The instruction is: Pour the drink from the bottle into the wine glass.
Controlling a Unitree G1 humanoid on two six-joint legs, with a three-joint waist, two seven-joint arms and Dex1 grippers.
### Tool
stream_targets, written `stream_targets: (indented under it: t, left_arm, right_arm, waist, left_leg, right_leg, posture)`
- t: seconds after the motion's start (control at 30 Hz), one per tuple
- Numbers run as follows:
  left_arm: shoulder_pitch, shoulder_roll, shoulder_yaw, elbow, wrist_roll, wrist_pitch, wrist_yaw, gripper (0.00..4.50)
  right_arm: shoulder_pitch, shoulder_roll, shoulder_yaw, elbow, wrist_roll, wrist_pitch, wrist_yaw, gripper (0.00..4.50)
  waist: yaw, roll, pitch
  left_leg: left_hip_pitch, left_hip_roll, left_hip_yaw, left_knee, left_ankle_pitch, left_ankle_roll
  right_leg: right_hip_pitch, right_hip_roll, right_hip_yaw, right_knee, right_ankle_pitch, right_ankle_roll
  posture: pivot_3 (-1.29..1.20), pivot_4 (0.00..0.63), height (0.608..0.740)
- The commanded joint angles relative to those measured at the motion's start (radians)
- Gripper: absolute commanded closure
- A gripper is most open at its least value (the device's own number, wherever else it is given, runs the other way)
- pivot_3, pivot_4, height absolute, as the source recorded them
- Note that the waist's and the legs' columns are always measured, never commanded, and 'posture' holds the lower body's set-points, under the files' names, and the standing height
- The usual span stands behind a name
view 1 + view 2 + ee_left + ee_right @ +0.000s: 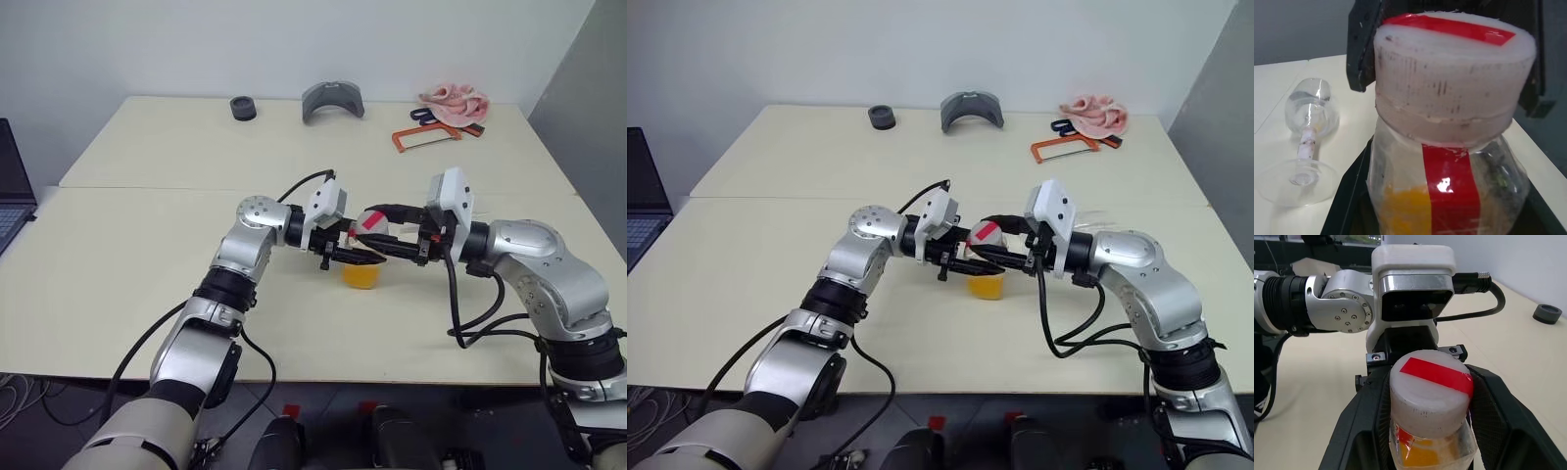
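The bottle [363, 257] is held upright just above the table [147, 255], near its front middle. It is clear plastic with a red stripe, and the orange drink [360, 277] fills its lower part. My left gripper [355, 258] comes from the left and is shut on the bottle's neck, just below the cap. My right gripper [380, 233] comes from the right, its black fingers [1364, 411] closed on either side of the white-and-red cap [1431, 387]. The wine glass [1308, 142] lies on its side on the table a little beyond the bottle; it is clear and holds nothing.
At the table's far edge are a black ring [243, 107], a grey curved piece [333, 100], a pink cloth [456, 101] and an orange hacksaw [426, 136]. A laptop [12, 186] sits off the left side.
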Motion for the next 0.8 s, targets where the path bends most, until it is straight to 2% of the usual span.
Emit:
stream_targets:
  t: [0.03, 0.1, 0.27, 0.43, 0.6, 0.8]
  left_arm:
    - [-0.001, 0.001, 0.024, -0.035, -0.012, 0.012, 0.044, 2.72]
    - [0.012, 0.0, 0.029, -0.049, -0.017, 0.02, 0.062, 2.73]
    - [0.033, 0.002, 0.028, -0.078, -0.026, 0.036, 0.08, 2.73]
    - [0.037, 0.001, 0.025, -0.076, -0.024, 0.036, 0.085, 2.73]
    - [0.032, -0.002, 0.019, -0.067, -0.02, 0.027, 0.083, 2.73]
    - [0.03, -0.005, 0.016, -0.062, -0.018, 0.019, 0.083, 2.73]
  right_arm:
    - [0.038, 0.018, -0.045, -0.062, 0.018, -0.031, -0.032, 1.58]
    - [0.081, 0.018, -0.084, -0.134, 0.033, -0.01, -0.077, 0.94]
    - [0.176, 0.058, -0.104, -0.303, 0.055, 0.038, -0.213, 0.93]
    - [0.189, 0.144, 0.003, -0.308, -0.116, -0.027, -0.371, 0.93]
    - [0.177, 0.161, 0.036, -0.268, -0.2, -0.064, -0.408, 0.93]
    - [0.174, 0.144, -0.011, -0.239, -0.236, -0.058, -0.431, 0.93]
  waist:
    - [0.001, 0.0, 0.0]
    - [0.002, 0.0, 0.0]
    - [0.004, 0.0, 0.0]
    - [0.0, 0.0, 0.0]
    - [0.002, 0.0, 0.0]
    - [0.002, 0.0, 0.0]
  left_leg:
    - [0.0, 0.0, 0.0, 0.0, 0.0, 0.0]
    - [0.0, 0.0, 0.0, 0.0, 0.0, 0.0]
    - [0.0, 0.0, -0.001, 0.0, 0.0, 0.0]
    - [0.0, 0.0, 0.0, 0.0, 0.0, 0.0]
    - [0.0, 0.0, 0.0, 0.0, 0.0, 0.0]
    - [0.0, 0.0, 0.0, 0.0, 0.0, 0.0]
  right_leg:
    - [0.0, -0.001, 0.0, 0.0, 0.0, 0.0]
    - [0.0, -0.002, 0.0, 0.0, 0.0, 0.0]
    - [0.0, -0.002, 0.0, 0.0, 0.0, 0.0]
    - [0.0, -0.001, 0.001, 0.001, 0.0, 0.0]
    - [0.0, -0.001, 0.001, 0.001, 0.0, 0.0]
    - [0.0, -0.001, 0.001, 0.001, 0.0, 0.0]
  posture:
    - [0.0, 0.15, 0.74]
    - [0.0, 0.15, 0.74]
    - [0.0, 0.15, 0.74]
    - [0.0, 0.15, 0.74]
    - [0.0, 0.15, 0.74]
    - [0.0, 0.15, 0.74]
